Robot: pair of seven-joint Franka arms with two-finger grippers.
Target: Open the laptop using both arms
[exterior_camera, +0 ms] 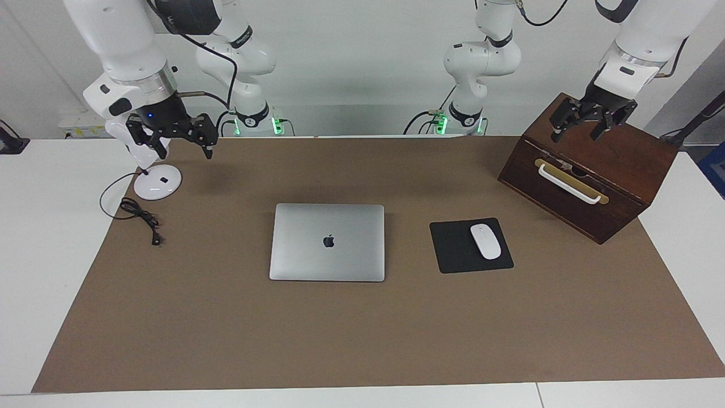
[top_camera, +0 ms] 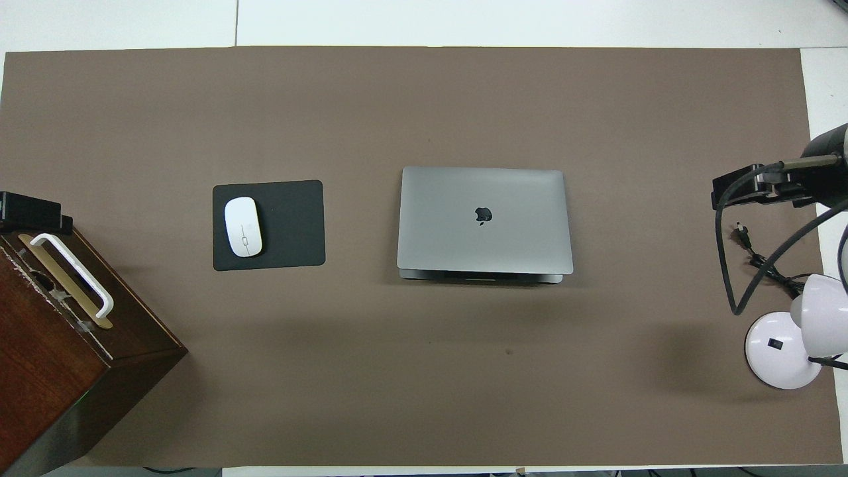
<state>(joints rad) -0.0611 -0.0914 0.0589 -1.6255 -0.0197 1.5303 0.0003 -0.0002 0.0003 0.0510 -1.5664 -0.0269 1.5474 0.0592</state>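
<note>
Laptop was seen lying slightly open in the middle of the tabletop, beside the mouse pad; nothing was yet done. The right pincer was held spread over the lamp base, the left pincer spread over the wooden box, both well apart from it.

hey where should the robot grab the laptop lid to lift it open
Judging by the overhead view, the laptop lies slightly open, and a thin seam shows along its edge nearest the robots. Hook the lid's lip at the middle of that edge, coming from the robots' side, while the other gripper presses the base down.
</note>
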